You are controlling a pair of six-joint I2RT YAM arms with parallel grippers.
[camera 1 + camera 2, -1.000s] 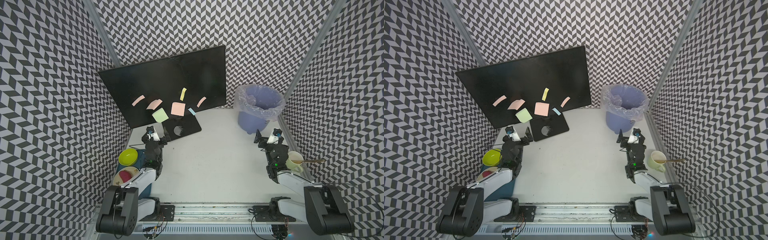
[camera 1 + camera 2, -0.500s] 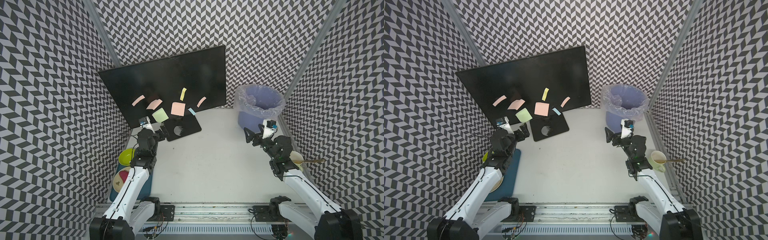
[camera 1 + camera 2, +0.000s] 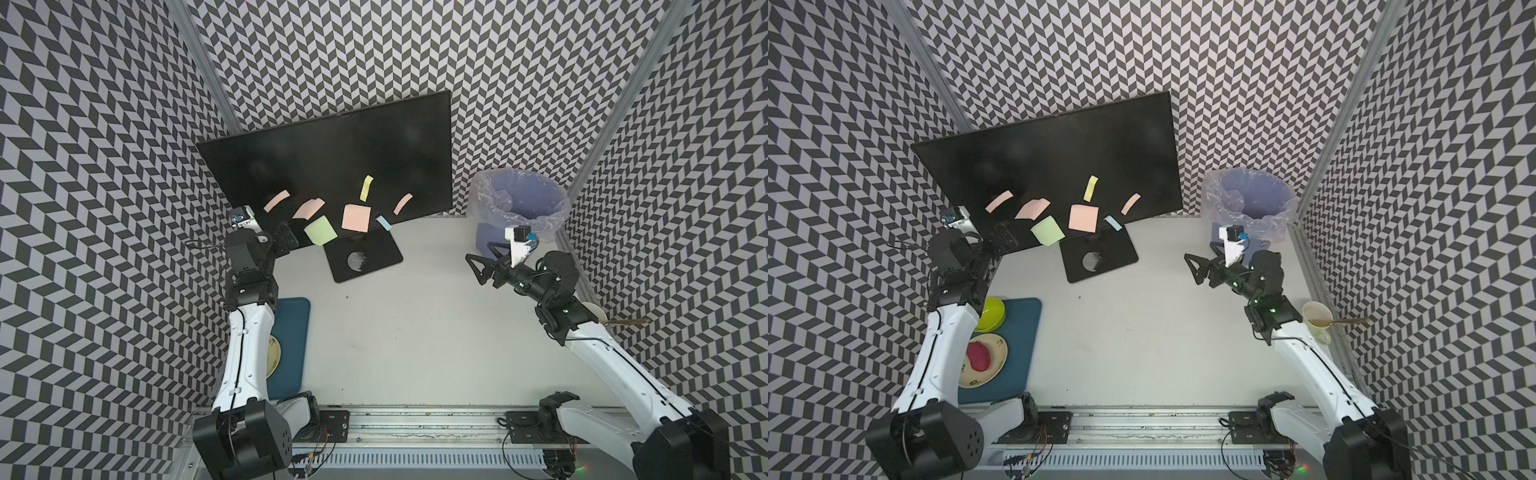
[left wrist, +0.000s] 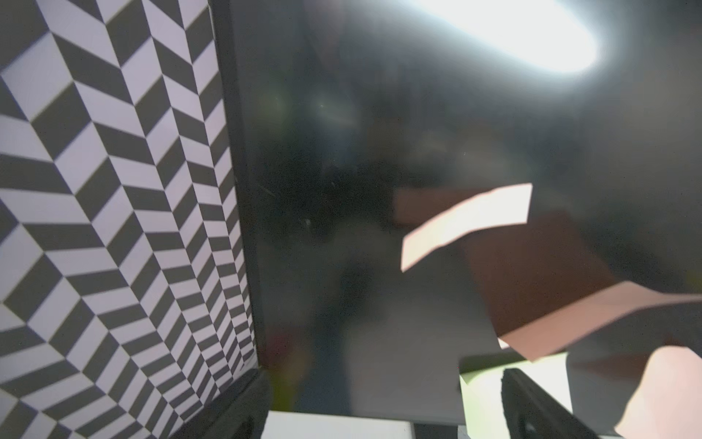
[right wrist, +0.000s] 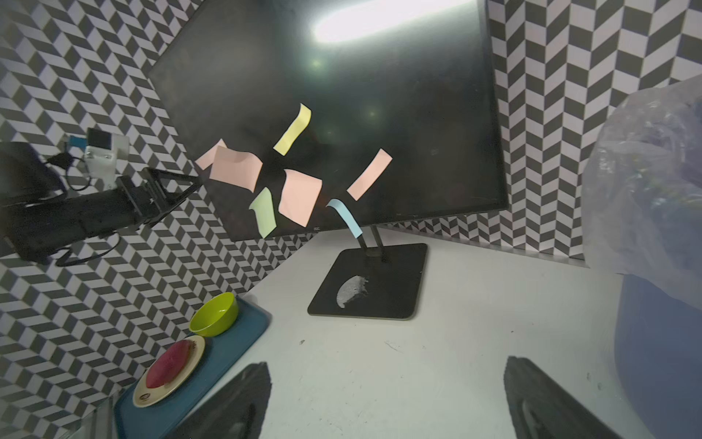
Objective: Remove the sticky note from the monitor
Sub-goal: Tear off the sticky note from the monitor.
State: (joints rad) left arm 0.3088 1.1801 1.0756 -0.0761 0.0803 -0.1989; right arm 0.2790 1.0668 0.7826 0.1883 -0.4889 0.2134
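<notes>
Clearly nearer: left gripper (image 3: 286,237), jaws spread wide, empty, close to the lower left of the large flat black monitor (image 3: 332,158). Just to its right, stuck low there among several, a pale green square sticky note (image 3: 320,230). Well apart, right gripper (image 3: 482,262), likewise spread.

No legible txt anywhere. Monitor (image 5: 380,114): tiny white logo on bottom bezel, too small to read. Plate (image 5: 178,384): small dark mark on rim, illegible too. Sticky notes (image 5: 300,197) show no writing in any view; the left wrist view is too blurred to tell.
</notes>
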